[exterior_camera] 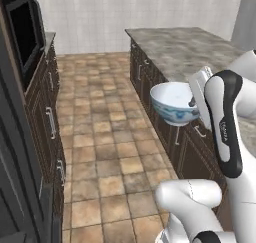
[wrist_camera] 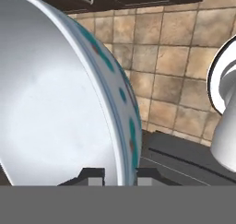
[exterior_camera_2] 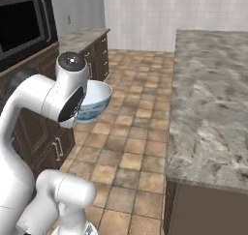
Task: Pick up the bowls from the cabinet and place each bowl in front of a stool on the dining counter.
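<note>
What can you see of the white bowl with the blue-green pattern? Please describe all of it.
The bowl is round and deep, plain glossy white inside, with blue-green painted marks on its outer wall, like ceramic. It looks empty. It hangs in the air above the tiled floor, beside the dining counter, resting on nothing. The gripper is shut on its rim, one finger inside and one outside the wall.

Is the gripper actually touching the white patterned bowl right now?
Touching. In the hand view the gripper has one fingertip on each side of the white patterned bowl's rim, shut on it, holding it above the floor.
</note>
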